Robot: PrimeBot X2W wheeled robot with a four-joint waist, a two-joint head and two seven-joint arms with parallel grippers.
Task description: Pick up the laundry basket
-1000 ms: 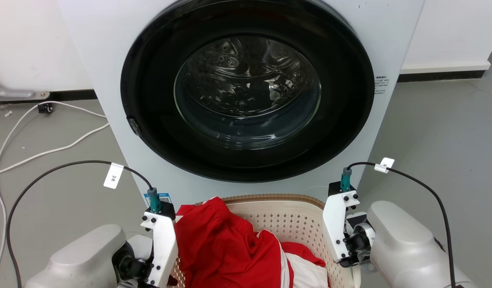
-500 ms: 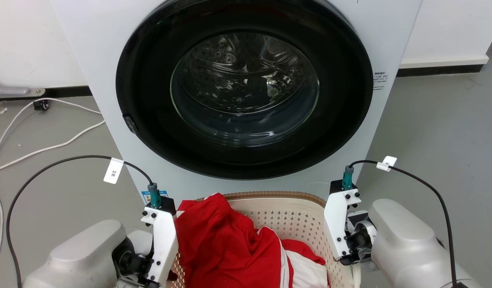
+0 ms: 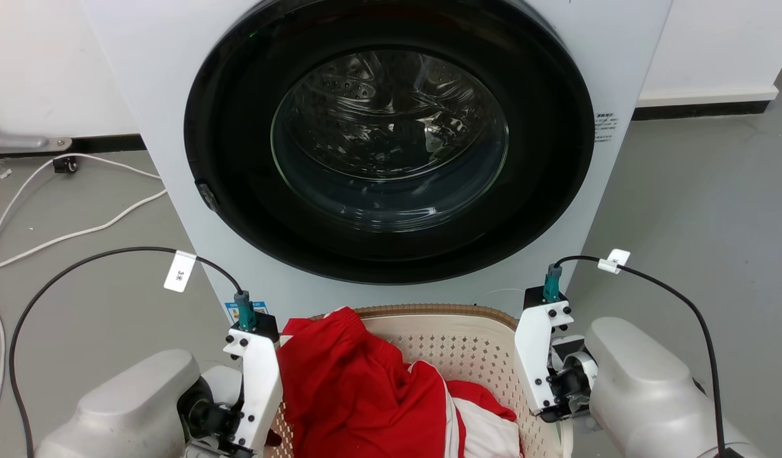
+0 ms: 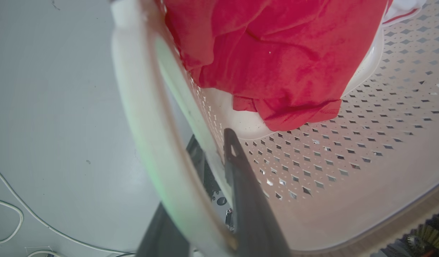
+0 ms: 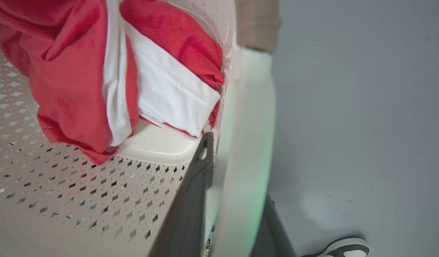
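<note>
I have the laundry basket (image 3: 454,346) on the floor (image 3: 683,210) directly in front of the washing machine (image 3: 391,159), its far brown rim (image 3: 429,310) close under the closed door, and one arm at each short end so the load stays level when I raise it.

On the left wrist view, the left gripper (image 4: 212,157) straddles the white side handle (image 4: 148,135). One dark finger (image 4: 241,185) lies inside against the perforated wall and the other sits outside the handle band. I judge those fingers pinched on handle and wall together.

The right gripper (image 5: 232,160) mirrors this: an inner finger (image 5: 194,192) inside the basket, the other outside the right handle (image 5: 248,142), closed on it in the same way as far as I can see.

A red garment (image 3: 353,388) with white panels is heaped toward the left and near side, so I expect that end to pull harder.

I cannot tell whether the base has left the floor. A person's shoe (image 5: 344,248) stands near the right end, so I would lift straight up, not swing outward.
</note>
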